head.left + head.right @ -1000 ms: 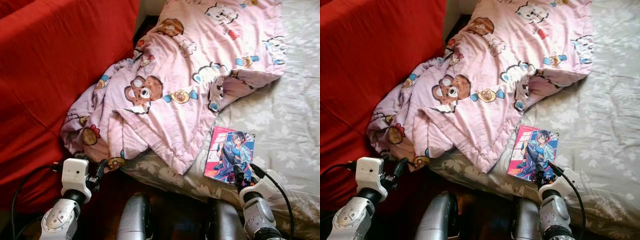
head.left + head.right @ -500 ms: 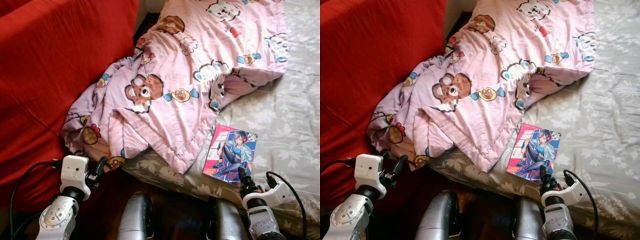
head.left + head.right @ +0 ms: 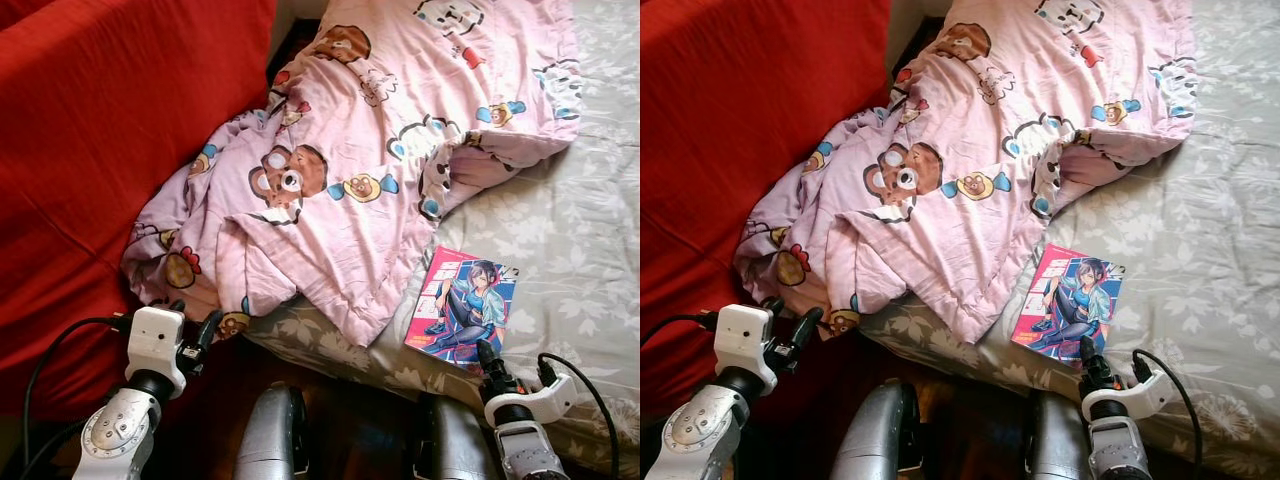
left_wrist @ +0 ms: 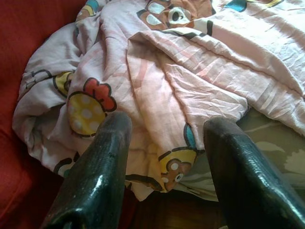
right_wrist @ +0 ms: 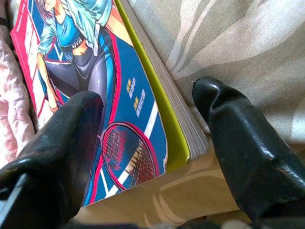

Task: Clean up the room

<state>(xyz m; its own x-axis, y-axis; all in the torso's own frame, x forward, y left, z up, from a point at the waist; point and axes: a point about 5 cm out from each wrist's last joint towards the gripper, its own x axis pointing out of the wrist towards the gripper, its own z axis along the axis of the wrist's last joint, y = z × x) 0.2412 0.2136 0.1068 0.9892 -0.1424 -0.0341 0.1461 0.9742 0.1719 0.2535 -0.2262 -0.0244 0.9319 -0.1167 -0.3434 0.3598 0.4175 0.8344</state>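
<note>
A comic book point(image 3: 463, 303) with a pink and blue cover lies flat on the grey floral bed sheet point(image 3: 585, 250), close to the bed's front edge. My right gripper point(image 3: 488, 354) is at the book's near corner. In the right wrist view it is open point(image 5: 147, 95), one finger over the cover and the other point(image 5: 238, 129) over the sheet beside the book's point(image 5: 76, 57) page edge. A rumpled pink bear-print blanket point(image 3: 370, 150) covers the bed's left part and spills over its edge. My left gripper point(image 3: 196, 318) is open just before the blanket's hanging fold point(image 4: 181, 81).
A large red fabric surface point(image 3: 90, 150) rises on the left, against the blanket. Dark floor shows in the gap below the bed's front edge, around my silver legs point(image 3: 270, 440). The bare sheet stretches to the right of the book.
My right gripper has drawn back toward the bed's front edge and turned at the wrist, its fingers now at the book's near corner. The left gripper has barely moved.
</note>
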